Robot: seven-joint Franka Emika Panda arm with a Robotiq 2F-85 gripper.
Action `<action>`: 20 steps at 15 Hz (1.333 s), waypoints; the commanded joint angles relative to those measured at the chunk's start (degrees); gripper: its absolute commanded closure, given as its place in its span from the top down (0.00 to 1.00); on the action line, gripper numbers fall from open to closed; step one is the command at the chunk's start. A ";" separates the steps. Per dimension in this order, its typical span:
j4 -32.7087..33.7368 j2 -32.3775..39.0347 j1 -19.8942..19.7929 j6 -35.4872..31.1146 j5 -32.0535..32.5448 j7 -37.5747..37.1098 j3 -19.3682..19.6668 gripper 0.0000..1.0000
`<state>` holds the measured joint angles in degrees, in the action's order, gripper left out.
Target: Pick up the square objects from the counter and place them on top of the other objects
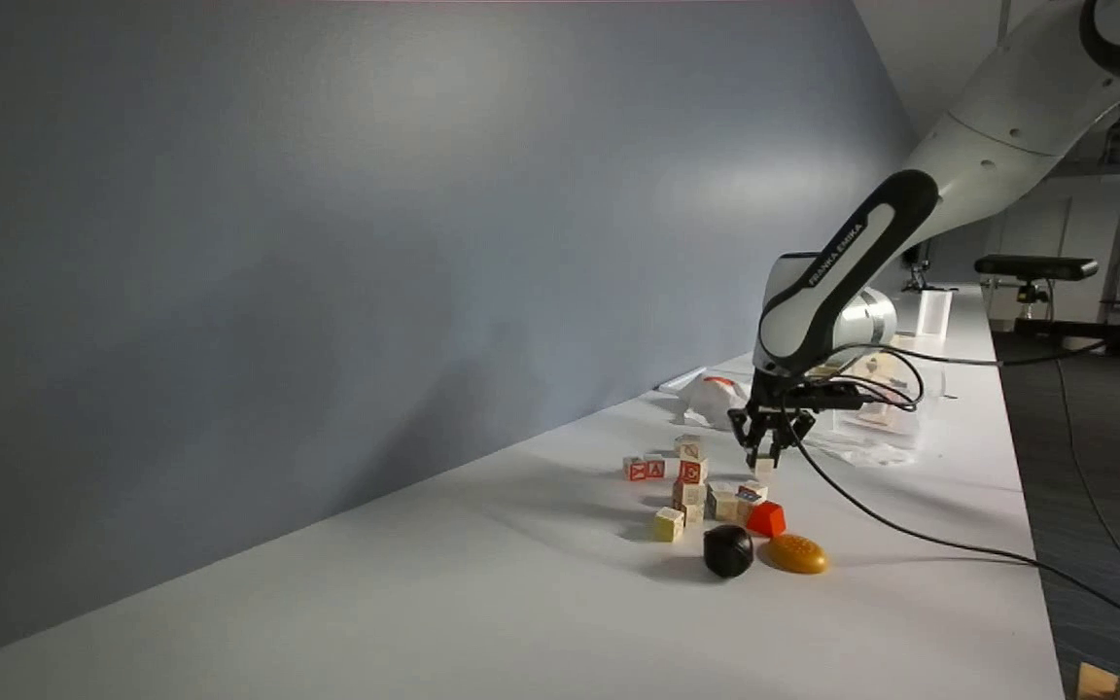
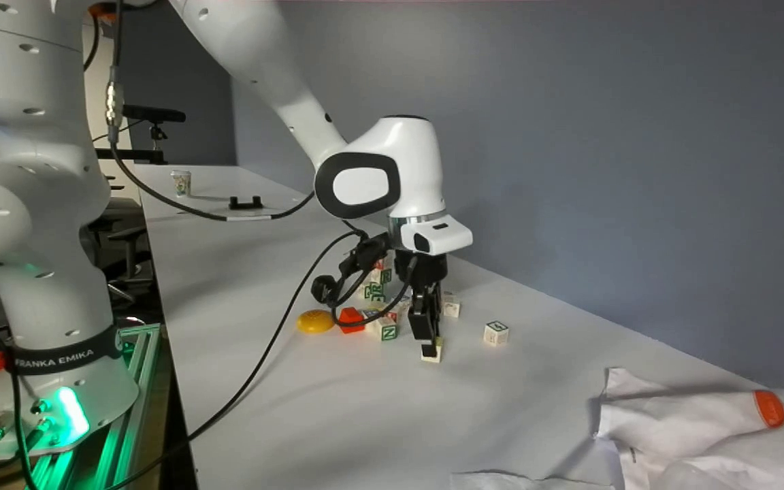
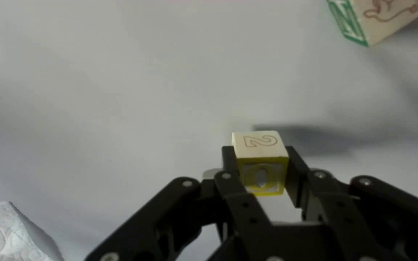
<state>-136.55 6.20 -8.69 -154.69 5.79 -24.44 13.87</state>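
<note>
A square object [image 3: 262, 175] is pinched between the fingers [image 3: 296, 174] of the gripper [image 3: 261, 163], parted to its width, low at the counter [image 1: 482, 612] near the stacked blocks [image 1: 692, 473]; contact beneath cannot be told. Its axes are seen as alike in length; in the wrist view its yellow-bordered face is turned toward the gripper's base, its sideways 2 toward the top

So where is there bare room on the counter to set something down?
Two patches: the counter in the foreground of an exterior view, bordered by the grey wall and black piece; and the stretch between the held block, the lone block and the crumpled white bundle. It is crowded around the stacked blocks, red piece and orange piece.
</note>
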 commanded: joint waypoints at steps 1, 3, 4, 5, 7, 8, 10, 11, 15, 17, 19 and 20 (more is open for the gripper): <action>-4.63 -9.19 0.04 -0.59 -2.95 10.57 -2.38 0.09; -5.65 -13.49 0.50 0.33 -3.85 15.73 -3.76 0.09; -6.47 -15.69 0.96 0.63 -4.83 18.47 -4.41 0.09; -7.08 -17.75 1.69 1.07 -6.80 21.90 -4.83 0.09; -8.22 -21.21 3.82 1.46 -9.97 28.00 -5.16 0.09; -8.82 -22.68 5.31 1.64 -11.98 31.10 -5.04 0.09; -9.25 -25.29 8.91 3.60 -16.66 37.85 -3.99 0.09; -9.56 -26.46 10.64 4.59 -18.75 41.00 -3.48 0.09; -8.10 -29.89 15.15 15.95 -23.94 51.22 -1.25 0.09; -7.37 -27.61 13.36 14.19 -21.74 47.82 -3.11 0.34; -7.29 -28.34 13.34 16.56 -21.78 48.78 -2.88 0.34; -7.29 -28.38 13.34 16.71 -21.78 49.02 -2.81 0.34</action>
<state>-143.93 -22.20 5.17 -138.15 -15.79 24.50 11.59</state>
